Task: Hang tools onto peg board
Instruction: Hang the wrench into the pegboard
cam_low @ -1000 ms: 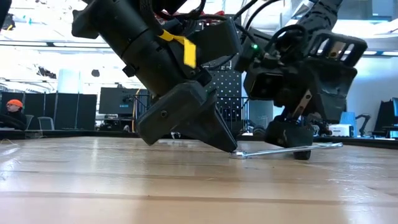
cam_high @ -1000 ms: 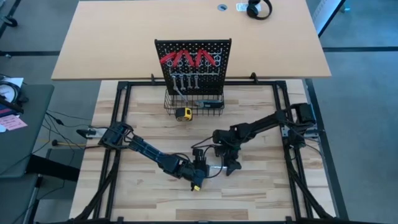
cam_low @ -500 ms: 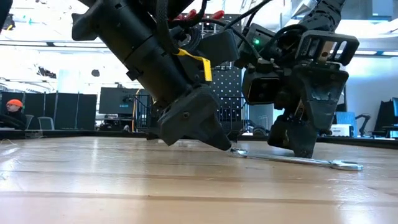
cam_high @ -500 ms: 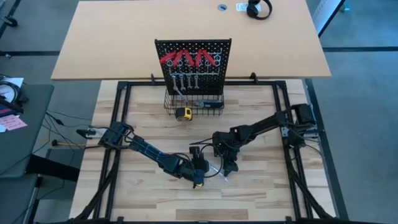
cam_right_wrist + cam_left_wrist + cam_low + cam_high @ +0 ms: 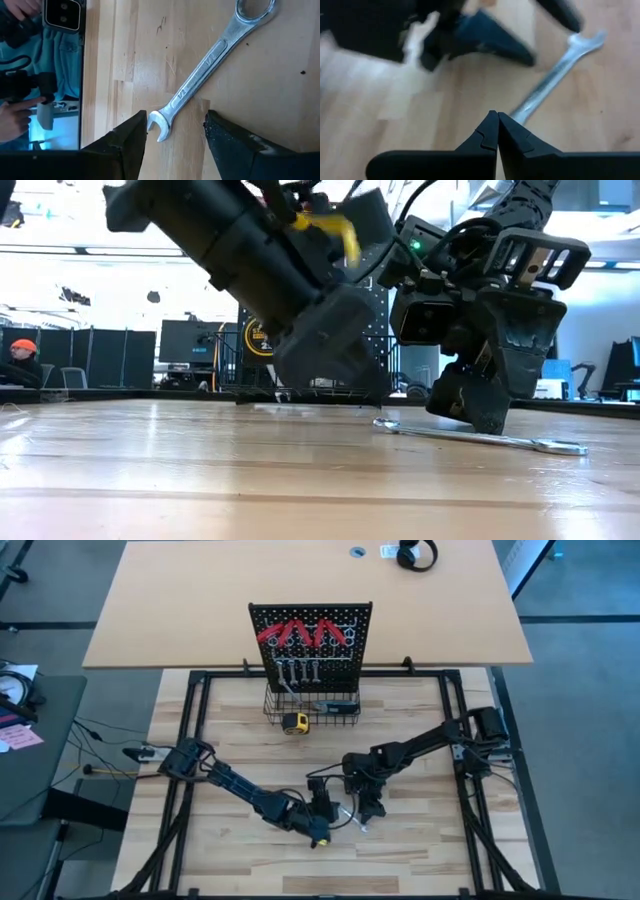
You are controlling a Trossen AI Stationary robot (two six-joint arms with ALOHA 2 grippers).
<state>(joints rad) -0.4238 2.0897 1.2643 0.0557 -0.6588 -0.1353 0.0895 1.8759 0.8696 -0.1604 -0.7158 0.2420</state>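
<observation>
A slim silver wrench [image 5: 354,819] lies flat on the wooden table, its open end [image 5: 159,128] between my right gripper's [image 5: 172,132] open fingers and its ring end [image 5: 255,10] pointing away. In the low view the right gripper [image 5: 480,412] stands low over the wrench [image 5: 470,436]; whether it touches, I cannot tell. My left gripper [image 5: 497,119] is shut, holds nothing and hangs lifted [image 5: 362,388] just left of the wrench. The peg board [image 5: 310,635] stands upright at the table's far side, with red-handled pliers [image 5: 303,635] and wrenches [image 5: 298,670] hanging on it.
A black wire basket [image 5: 312,706] sits at the peg board's base with a yellow tape measure [image 5: 294,722] beside it. A black frame [image 5: 185,790] borders the wooden top. A person's hands [image 5: 22,107] show beyond the table edge; another person [image 5: 22,352] is far off in the room.
The wrench, earlier propped at a slant with my left fingertips down on its near end, has swung about and now lies flat on the table. My left gripper has come up off it, staying shut.
</observation>
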